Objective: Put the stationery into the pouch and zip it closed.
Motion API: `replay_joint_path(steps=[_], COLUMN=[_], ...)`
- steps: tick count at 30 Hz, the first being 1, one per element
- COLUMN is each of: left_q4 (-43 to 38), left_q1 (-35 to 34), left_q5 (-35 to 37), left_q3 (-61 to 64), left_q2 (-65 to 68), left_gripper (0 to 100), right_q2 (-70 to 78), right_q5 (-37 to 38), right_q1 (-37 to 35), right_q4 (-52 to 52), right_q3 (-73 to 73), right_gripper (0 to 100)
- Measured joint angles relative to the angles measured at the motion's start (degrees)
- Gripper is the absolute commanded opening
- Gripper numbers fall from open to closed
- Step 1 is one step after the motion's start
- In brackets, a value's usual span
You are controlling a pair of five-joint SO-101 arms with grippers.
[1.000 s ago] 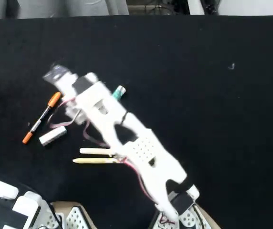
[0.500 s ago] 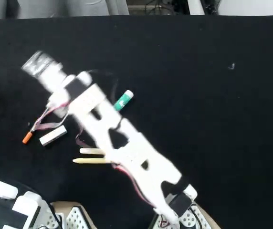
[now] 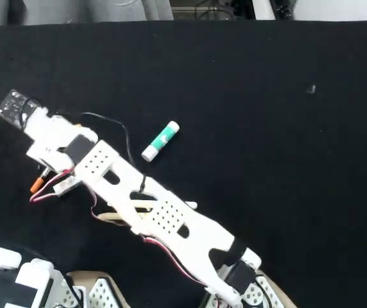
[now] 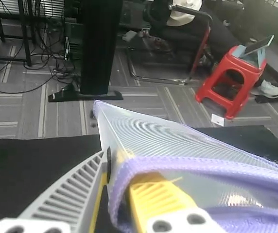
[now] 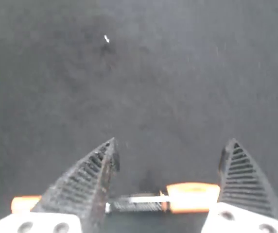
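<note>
In the right wrist view my right gripper (image 5: 173, 143) is open just above the black table, with an orange marker (image 5: 190, 190) lying crosswise between its fingers. From above, the right arm (image 3: 151, 212) stretches to the table's left and covers most of that marker; only its orange tip (image 3: 37, 184) shows, next to a small white stick (image 3: 67, 183). A green-and-white glue stick (image 3: 160, 141) lies free in the middle. Two pale yellow pencils (image 3: 110, 217) poke out from under the arm. My left gripper (image 4: 114, 165) is shut on a clear ribbed pouch (image 4: 178, 145) with a purple zipper edge.
The black cloth (image 3: 286, 128) runs wide to the right and back. White parts of the left arm's base (image 3: 7, 273) sit at the front left corner. Beyond the table, the left wrist view shows a red stool (image 4: 234, 73) and floor cables.
The right arm has swung left and risen a little, over the orange marker and white stick. The glue stick, half hidden a second ago, now lies uncovered.
</note>
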Motion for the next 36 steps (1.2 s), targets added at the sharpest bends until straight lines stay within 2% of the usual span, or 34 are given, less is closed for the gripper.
replay_joint_path(steps=[5, 9, 14, 20, 27, 36], left_q4=[0.0, 0.0, 0.0, 0.0, 0.0, 1.6], left_q1=[-0.1, -1.5, -2.3, -2.7, -2.7, -2.6], left_q5=[0.0, 0.0, 0.0, 0.0, 0.0, 0.0], left_q3=[0.0, 0.0, 0.0, 0.0, 0.0, 0.0], left_q2=[0.0, 0.0, 0.0, 0.0, 0.0, 0.0], left_gripper=[3, 3, 3, 3, 3, 3], right_q2=[4.2, 4.6, 4.2, 1.8, 0.7, 0.4], right_q5=[0.1, 4.1, 9.8, 12.9, 17.2, 20.2], right_q1=[-2.1, -2.5, -2.5, -1.1, 6.2, 20.1], right_q4=[-1.9, -0.3, 10.1, 25.5, 41.3, 42.5], right_q3=[0.0, 0.0, -0.1, -0.5, -1.5, -0.6], right_gripper=[32.8, 32.8, 32.8, 32.8, 32.8, 32.8])
